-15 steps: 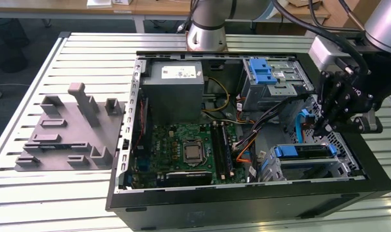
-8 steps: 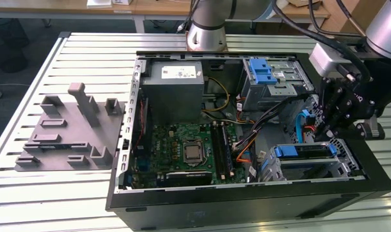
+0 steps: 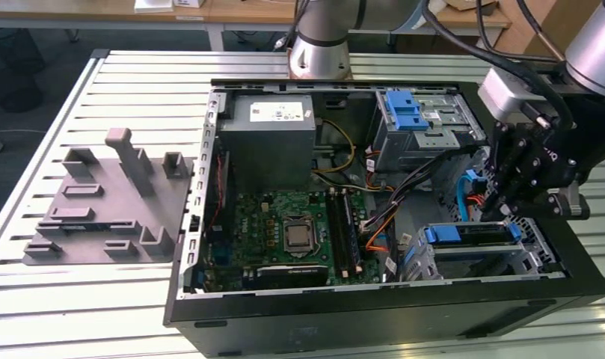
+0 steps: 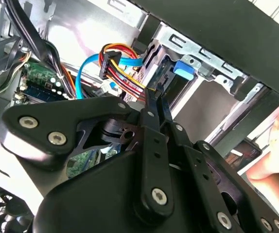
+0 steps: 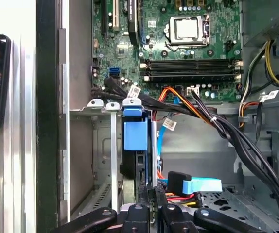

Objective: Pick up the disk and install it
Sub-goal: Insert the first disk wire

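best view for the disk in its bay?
First wrist view: the disk stands edge-on in the cage, blue carrier tab facing the camera. Exterior view shows its blue edge. Second wrist view: arm linkage mostly hides it.

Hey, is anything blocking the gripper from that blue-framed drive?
Nothing visible does: the black gripper sits right at the silver-grey disk in its blue plastic carrier; the coloured cable bundle lies beside it.

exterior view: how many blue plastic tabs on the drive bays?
2. The upper tab sits on the cage to the exterior view's right of the power supply; the lower tab is on the bay below it. The arm may hide more.
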